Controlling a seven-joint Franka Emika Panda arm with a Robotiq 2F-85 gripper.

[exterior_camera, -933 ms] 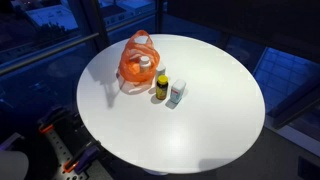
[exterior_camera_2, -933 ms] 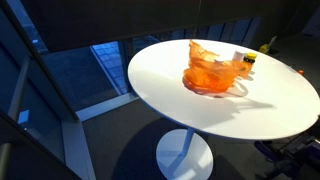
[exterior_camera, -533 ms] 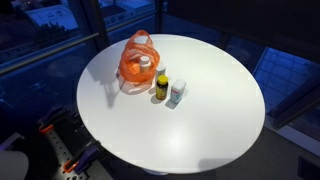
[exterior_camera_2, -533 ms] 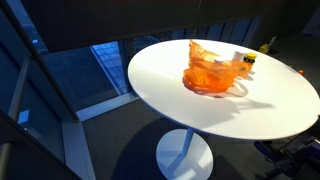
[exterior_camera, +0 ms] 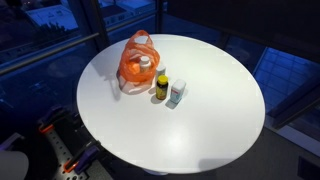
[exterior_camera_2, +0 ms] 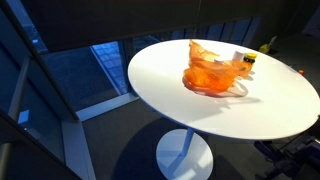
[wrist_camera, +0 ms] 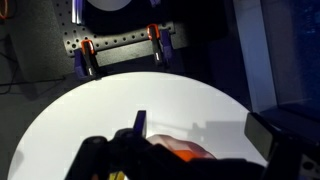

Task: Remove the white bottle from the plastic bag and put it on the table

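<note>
In an exterior view we see the white bottle [exterior_camera: 146, 66] inside the plastic bag [exterior_camera: 131, 62] on the table [exterior_camera: 215, 110], with a yellow bottle [exterior_camera: 162, 88] and a pale bottle [exterior_camera: 177, 94] just beside the bag. From the opposite side the plastic bag [exterior_camera_2: 212, 68] hides the white bottle. In the wrist view the gripper [wrist_camera: 195, 142] hangs above the table, jaws spread and empty.

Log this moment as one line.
small white bottle: inside orange crinkled plastic bag | bag: on round white table | gripper: open, above table

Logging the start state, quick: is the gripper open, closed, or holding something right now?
Gripper: open, fingers spread apart, holding nothing.
</note>
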